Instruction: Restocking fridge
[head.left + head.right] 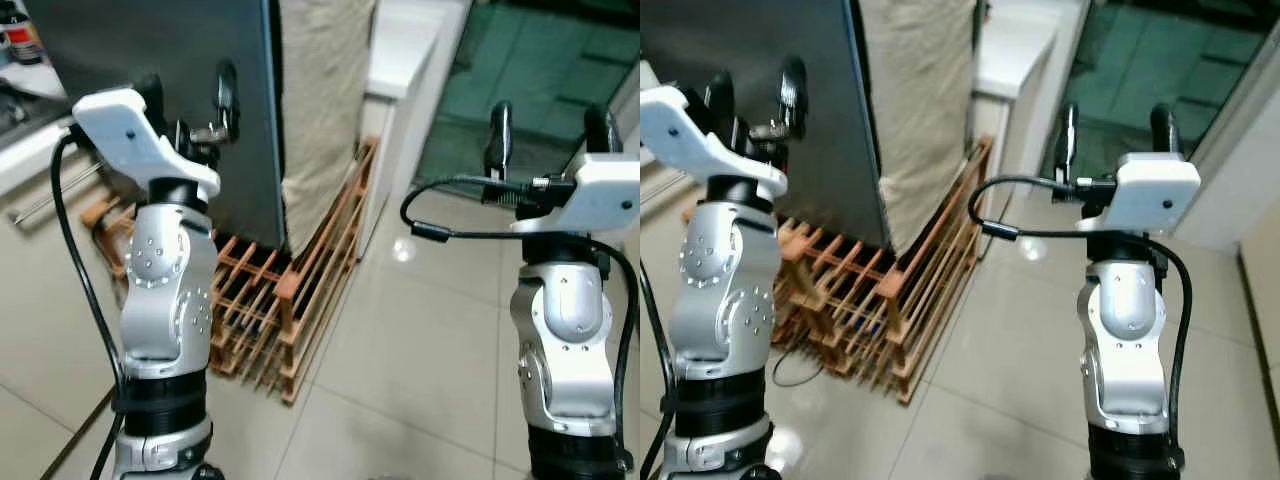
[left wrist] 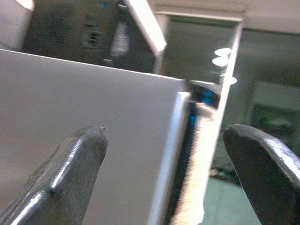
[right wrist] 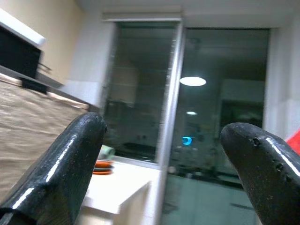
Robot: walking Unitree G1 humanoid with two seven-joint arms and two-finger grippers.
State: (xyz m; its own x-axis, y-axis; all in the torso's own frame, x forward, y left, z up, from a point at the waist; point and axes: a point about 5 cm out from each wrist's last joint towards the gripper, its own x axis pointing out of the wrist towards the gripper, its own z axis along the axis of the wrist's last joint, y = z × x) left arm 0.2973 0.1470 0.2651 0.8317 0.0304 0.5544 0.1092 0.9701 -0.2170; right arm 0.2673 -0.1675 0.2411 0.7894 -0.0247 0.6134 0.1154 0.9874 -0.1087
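Note:
The fridge (image 1: 170, 50) is a tall dark grey slab at the upper left, its door edge (image 2: 176, 140) facing me. My left gripper (image 1: 190, 98) is raised right in front of that grey face, close to the door edge, open with nothing between its fingers (image 2: 70, 173). My right gripper (image 1: 550, 130) is held up at the right, well away from the fridge and over the tiled floor. It is open and empty too, and in the right wrist view its fingers (image 3: 61, 159) point toward a glass door.
A low wooden slatted rack (image 1: 290, 290) lies on the floor at the fridge's foot. A beige cloth (image 1: 320, 110) hangs beside the fridge, then a white cabinet (image 1: 400, 60) and a glass door (image 1: 540, 70). A counter with a bottle (image 1: 20, 35) is far left. Pale floor tiles (image 1: 420, 350) lie ahead.

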